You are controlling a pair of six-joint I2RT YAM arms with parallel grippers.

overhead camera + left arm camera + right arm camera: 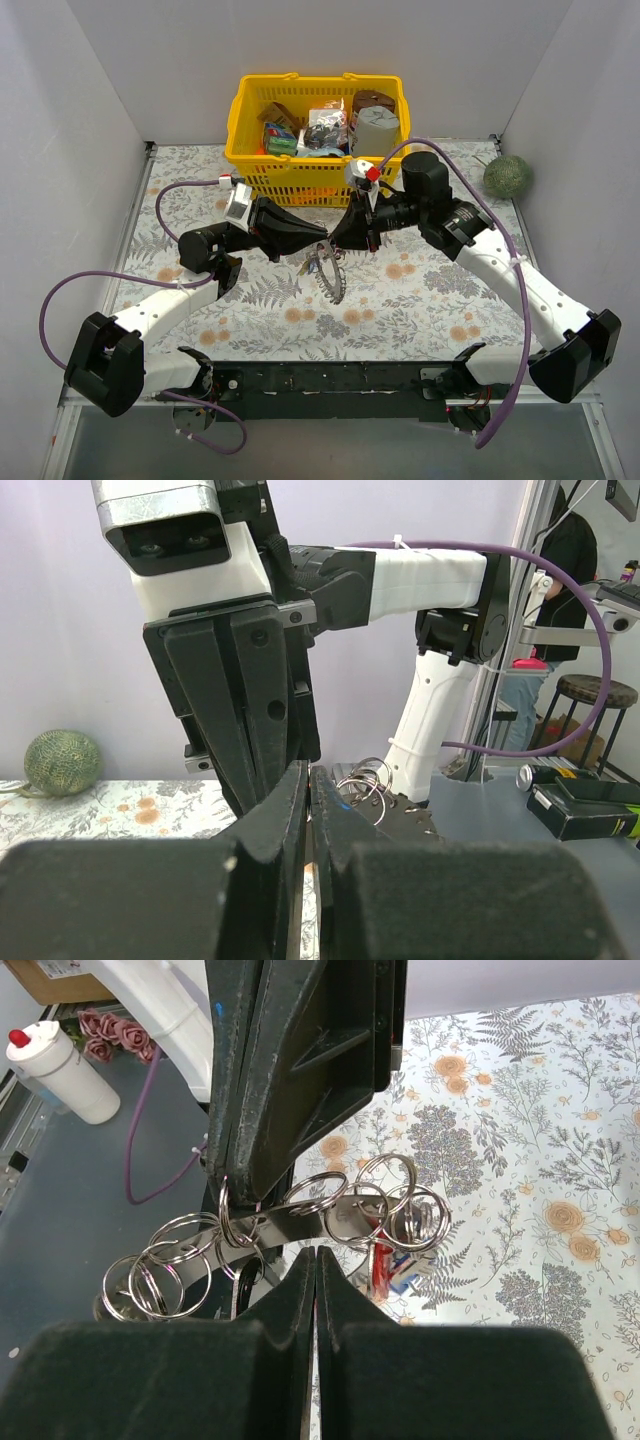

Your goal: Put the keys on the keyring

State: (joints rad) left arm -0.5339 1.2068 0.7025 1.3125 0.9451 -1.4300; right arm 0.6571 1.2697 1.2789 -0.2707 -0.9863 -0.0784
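Observation:
The keyring, a flat toothed metal ring, hangs tilted high over the floral table between both grippers. In the right wrist view its silver band carries several small split rings, and keys with red and blue heads dangle from it at the right. My left gripper comes in from the left and is shut on the ring's edge. Its fingertips are pressed together in the left wrist view, with the ring beside them. My right gripper faces it tip to tip. It is shut, its tips just under the band.
A yellow basket full of packets stands right behind the grippers. A green ball lies at the back right by the wall. White walls close in both sides. A white bottle with a red cap stands off the table.

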